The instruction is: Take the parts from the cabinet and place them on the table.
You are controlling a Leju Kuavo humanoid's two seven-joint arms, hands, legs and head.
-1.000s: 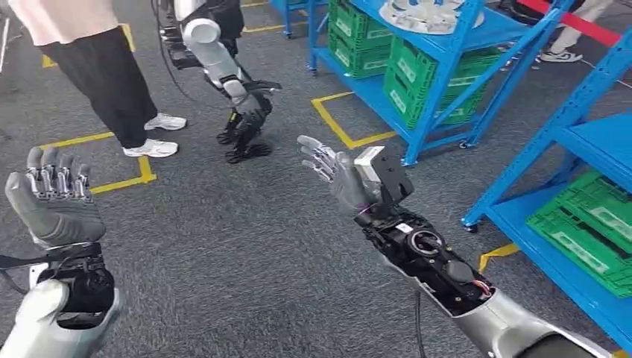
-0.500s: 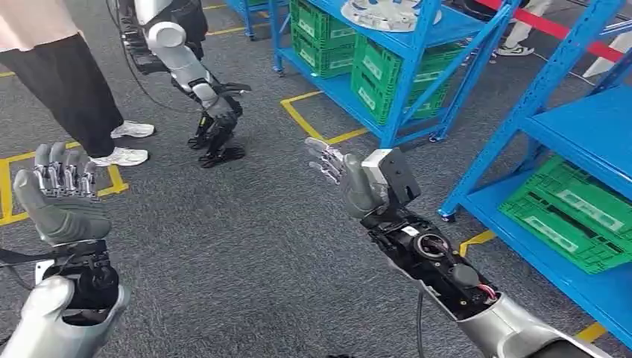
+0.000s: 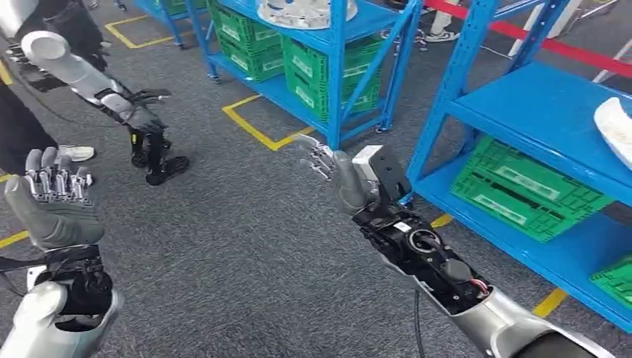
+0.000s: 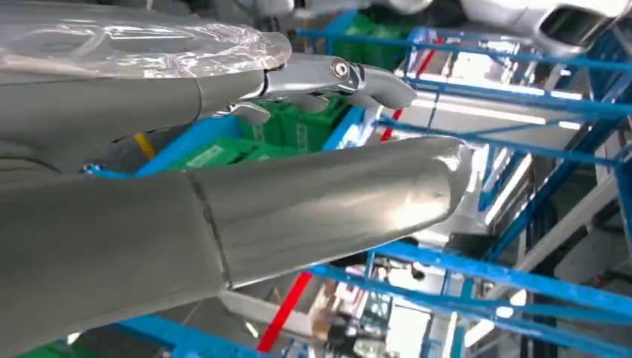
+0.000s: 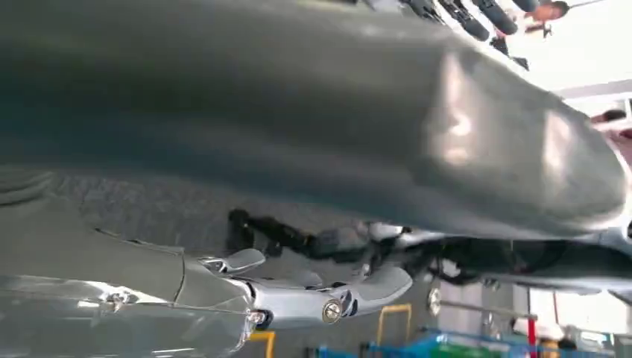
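Observation:
A white part [image 3: 615, 122] lies on the blue shelf of the near cabinet [image 3: 533, 98] at the far right of the head view. A second blue cabinet [image 3: 337, 45] stands further back, with round white and grey parts [image 3: 305, 11] on its top shelf. My left hand [image 3: 52, 205] is raised at the lower left, fingers apart and upright, holding nothing. My right hand [image 3: 333, 170] reaches forward at mid-picture, fingers stretched out and empty, short of the near cabinet's post. The left wrist view has the grey thumb [image 4: 313, 209] and fingers [image 4: 335, 74] apart against blue racking.
Green crates [image 3: 514, 186] sit on the near cabinet's lower shelf, more green crates [image 3: 317, 71] in the far one. Another robot [image 3: 97, 78] stands on the grey carpet at upper left, beside a person's dark trouser leg [image 3: 19, 127] and shoe [image 3: 74, 153]. Yellow tape [image 3: 253, 127] marks the floor.
The camera has turned to the right: the whole scene slid left, and the white part on the near cabinet came into view. Both hands stay spread and empty.

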